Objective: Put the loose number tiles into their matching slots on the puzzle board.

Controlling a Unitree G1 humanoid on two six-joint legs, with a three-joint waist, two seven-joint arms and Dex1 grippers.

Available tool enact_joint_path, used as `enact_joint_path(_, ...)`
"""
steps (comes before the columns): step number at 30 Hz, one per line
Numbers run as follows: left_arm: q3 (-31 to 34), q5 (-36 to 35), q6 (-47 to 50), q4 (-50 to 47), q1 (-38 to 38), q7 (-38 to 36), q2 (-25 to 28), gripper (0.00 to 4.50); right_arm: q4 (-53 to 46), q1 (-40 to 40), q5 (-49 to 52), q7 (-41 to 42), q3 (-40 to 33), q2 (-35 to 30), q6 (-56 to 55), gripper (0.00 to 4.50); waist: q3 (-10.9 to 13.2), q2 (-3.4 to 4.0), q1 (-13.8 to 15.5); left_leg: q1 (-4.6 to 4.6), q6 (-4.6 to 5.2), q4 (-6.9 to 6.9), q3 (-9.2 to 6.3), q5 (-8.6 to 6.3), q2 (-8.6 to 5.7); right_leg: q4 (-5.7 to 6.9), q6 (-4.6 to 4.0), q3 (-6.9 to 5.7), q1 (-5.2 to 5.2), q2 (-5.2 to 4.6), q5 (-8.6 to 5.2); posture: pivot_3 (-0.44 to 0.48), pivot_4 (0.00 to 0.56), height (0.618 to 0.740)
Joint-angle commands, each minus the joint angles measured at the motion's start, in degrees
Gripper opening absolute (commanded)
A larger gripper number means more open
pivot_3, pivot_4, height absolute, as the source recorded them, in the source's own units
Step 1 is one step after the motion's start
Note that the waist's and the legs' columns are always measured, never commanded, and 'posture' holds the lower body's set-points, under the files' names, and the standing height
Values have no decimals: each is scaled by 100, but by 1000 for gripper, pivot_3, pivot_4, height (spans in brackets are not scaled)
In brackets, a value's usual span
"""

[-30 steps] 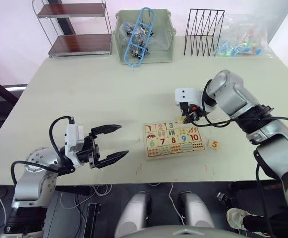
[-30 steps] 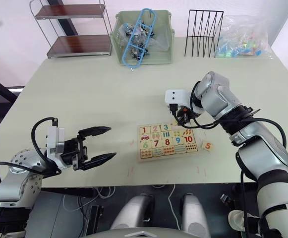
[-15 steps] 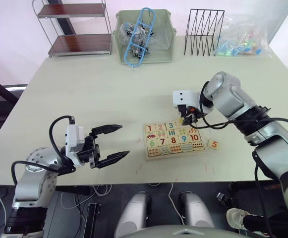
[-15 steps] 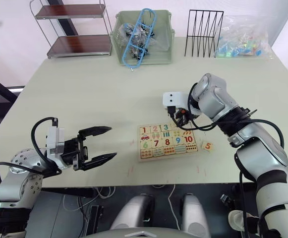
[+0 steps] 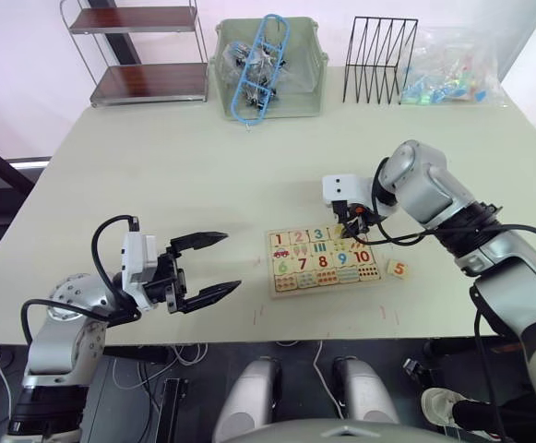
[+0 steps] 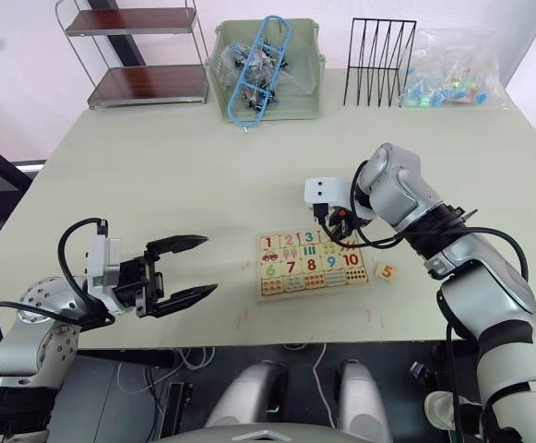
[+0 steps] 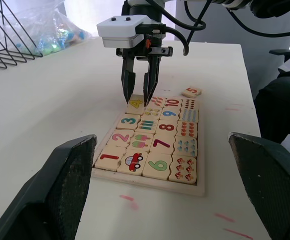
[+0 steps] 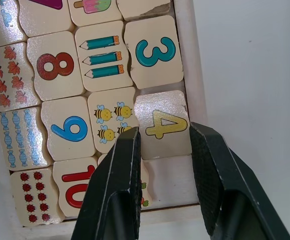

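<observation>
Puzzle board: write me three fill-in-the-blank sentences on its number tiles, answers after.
1. The right gripper hangs over the tile printed ____ on the puzzle board.
2. The tile lying on the table beside the board is printed ____.
3. The left gripper's fingers stand ____.

Answers: 4; 5; open

Left gripper point(image 5: 214, 266) spread wide, held level; right gripper point(image 7: 141, 95) pointing down, parted.
</observation>
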Motion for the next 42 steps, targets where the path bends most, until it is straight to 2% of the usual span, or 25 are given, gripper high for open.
enact_joint_path(1,148,-144,-33,-173,19,21,3,4500,-93,-46,-30,-19,-27,29,9,880,0,0,-1,0,0,0,0,0,0,0,0,0,0,0,0,0,150,739)
enact_joint_path(18,134,-141,-28,-215,75,43,-17,4500,-3,-51,-12,-34,-48,88,-164,880,0,0,-4,1,-1,0,-1,-1,1,0,0,0,0,1,0,0,150,739)
enact_joint_path(20,127,-142,-30,-210,71,37,-17,4500,4,-53,-14,-30,-52,84,-195,1894,0,0,-4,0,-1,0,-1,-1,1,0,0,0,0,1,0,0,150,739)
enact_joint_path(22,117,-140,-34,-196,60,27,-19,4500,14,-61,-15,-26,-61,82,-218,2656,0,0,-5,0,-1,0,-1,-1,1,0,0,0,0,1,0,0,150,739)
enact_joint_path(25,112,-138,-38,-182,46,17,-22,4500,38,-81,-11,-41,-81,95,-219,4200,0,0,-4,0,-1,0,0,-1,1,0,0,0,0,1,0,0,150,739)
enact_joint_path(26,111,-138,-39,-179,43,13,-23,4500,50,-94,-8,-46,-89,102,-211,4427,0,0,-4,0,-1,0,-1,-1,0,0,0,0,0,1,0,0,150,739)
enact_joint_path(32,102,-127,-39,-157,12,2,-27,4500,64,-174,75,22,-206,39,-164,4427,0,0,-4,0,-2,0,0,0,1,0,0,0,0,1,0,0,150,739)
enact_joint_path(41,89,-116,-44,-92,-66,-42,-28,4500,-268,123,671,-97,-927,-207,102,4427,0,0,3,-1,-1,0,-1,-1,0,0,0,0,-1,0,0,0,150,739)
enact_joint_path(42,91,-116,-43,-85,-75,-50,-24,4500,-287,176,728,-149,-1019,-231,98,4202,0,0,2,-1,-1,0,-1,-1,1,0,0,0,-1,0,0,0,150,739)
